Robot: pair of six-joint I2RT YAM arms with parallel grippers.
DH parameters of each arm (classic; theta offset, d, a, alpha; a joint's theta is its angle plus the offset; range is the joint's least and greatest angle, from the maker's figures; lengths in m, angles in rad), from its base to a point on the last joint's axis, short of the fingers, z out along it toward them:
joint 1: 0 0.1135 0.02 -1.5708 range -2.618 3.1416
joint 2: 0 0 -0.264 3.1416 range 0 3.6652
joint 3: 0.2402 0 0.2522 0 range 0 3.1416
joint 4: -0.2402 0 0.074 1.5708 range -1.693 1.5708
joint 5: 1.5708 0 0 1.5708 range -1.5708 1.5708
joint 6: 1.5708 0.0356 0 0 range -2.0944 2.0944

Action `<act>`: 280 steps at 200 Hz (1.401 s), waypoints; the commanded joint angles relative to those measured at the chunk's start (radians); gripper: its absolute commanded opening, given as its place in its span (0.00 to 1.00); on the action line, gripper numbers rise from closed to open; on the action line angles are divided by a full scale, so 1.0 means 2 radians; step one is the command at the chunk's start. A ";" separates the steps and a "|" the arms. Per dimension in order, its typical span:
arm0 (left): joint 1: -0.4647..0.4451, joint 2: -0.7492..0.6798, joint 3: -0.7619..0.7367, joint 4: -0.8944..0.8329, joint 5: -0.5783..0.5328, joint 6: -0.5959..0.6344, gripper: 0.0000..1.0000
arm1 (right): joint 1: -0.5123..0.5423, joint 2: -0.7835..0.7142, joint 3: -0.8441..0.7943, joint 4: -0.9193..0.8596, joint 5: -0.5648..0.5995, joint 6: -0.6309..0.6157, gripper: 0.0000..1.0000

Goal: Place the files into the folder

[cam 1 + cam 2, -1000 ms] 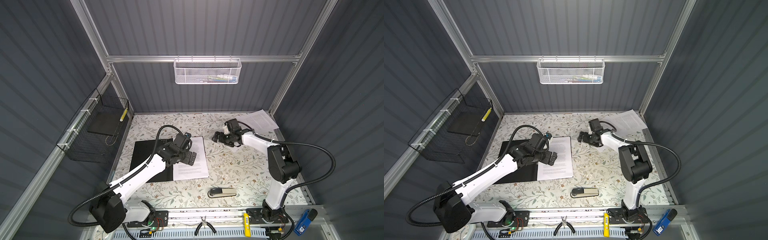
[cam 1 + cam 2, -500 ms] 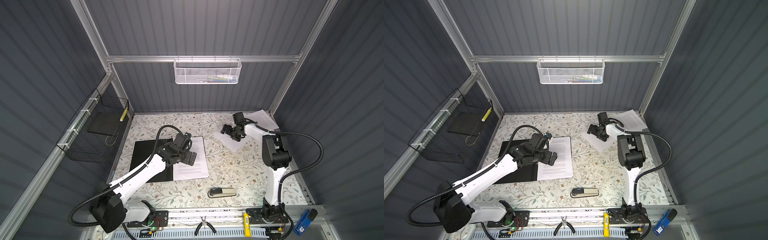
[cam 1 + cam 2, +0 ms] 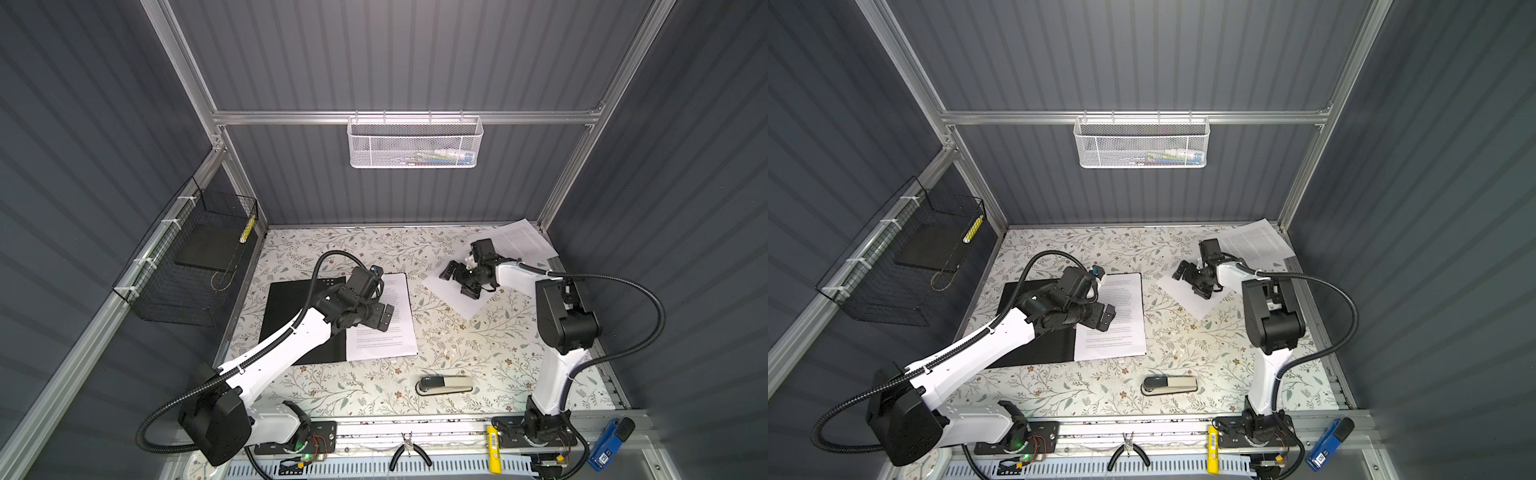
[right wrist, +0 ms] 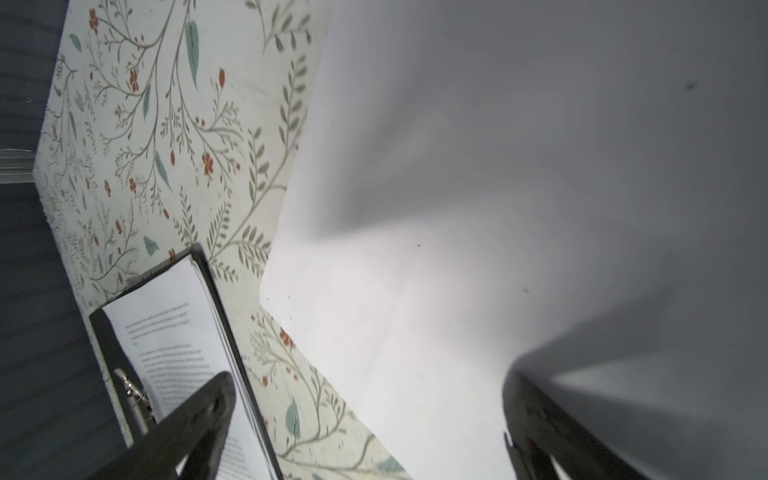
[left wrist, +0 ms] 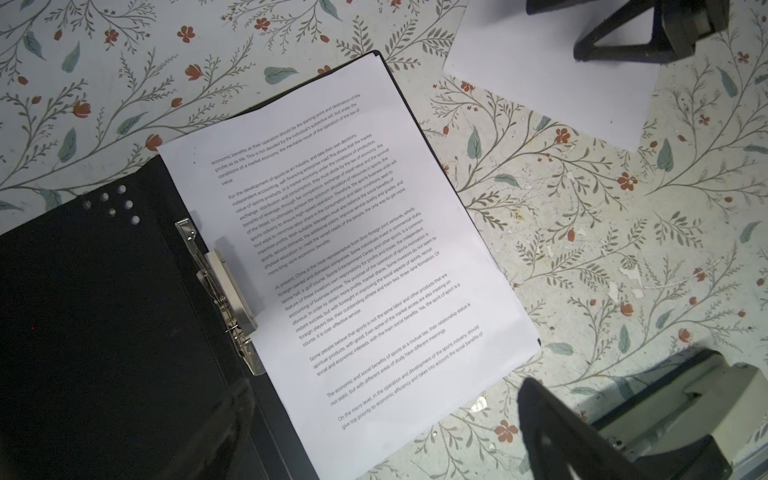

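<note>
Folder (image 3: pixel 284 309) on floral table (image 3: pixel 457 353) — grey walls (image 3: pixel 395 54)

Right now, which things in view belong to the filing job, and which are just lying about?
Job: folder, open; filed sheet lying in it; loose sheet, blank side up; corner sheet, printed.
Lying about: stapler; pliers; white mesh basket; black wire basket.

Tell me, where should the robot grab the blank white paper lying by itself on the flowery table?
Probably at a corner or edge, not the middle. The blank sheet lies flat on the table, so nothing sticks up to pinch. Its corner pointing toward the folder is free. The open right tool, above the sheet, could come in low from that side and lift the edge.
</note>
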 commanded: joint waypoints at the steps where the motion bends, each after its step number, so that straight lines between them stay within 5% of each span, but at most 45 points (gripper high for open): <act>1: 0.003 -0.012 0.018 0.009 0.023 0.002 1.00 | 0.005 -0.046 -0.096 0.016 -0.019 0.053 0.99; 36: 0.003 0.011 0.031 0.018 0.071 -0.018 1.00 | 0.058 -0.145 -0.220 0.069 0.008 0.124 0.99; 68: -0.007 0.053 0.048 0.037 0.124 -0.053 1.00 | 0.083 -0.209 -0.227 0.058 0.065 0.124 0.99; 89: -0.043 0.092 0.075 0.054 0.125 -0.064 1.00 | 0.052 -0.241 -0.196 0.016 0.118 0.066 0.99; 117: -0.079 0.177 0.130 0.072 0.141 -0.077 1.00 | -0.042 -0.245 -0.186 0.039 0.080 0.006 0.99; 187: -0.090 0.376 0.280 0.085 0.207 -0.084 1.00 | -0.167 -0.150 -0.120 -0.014 0.115 -0.047 0.99; 280: -0.090 0.472 0.354 0.072 0.214 -0.073 1.00 | -0.183 -0.034 -0.003 -0.107 0.130 -0.088 0.99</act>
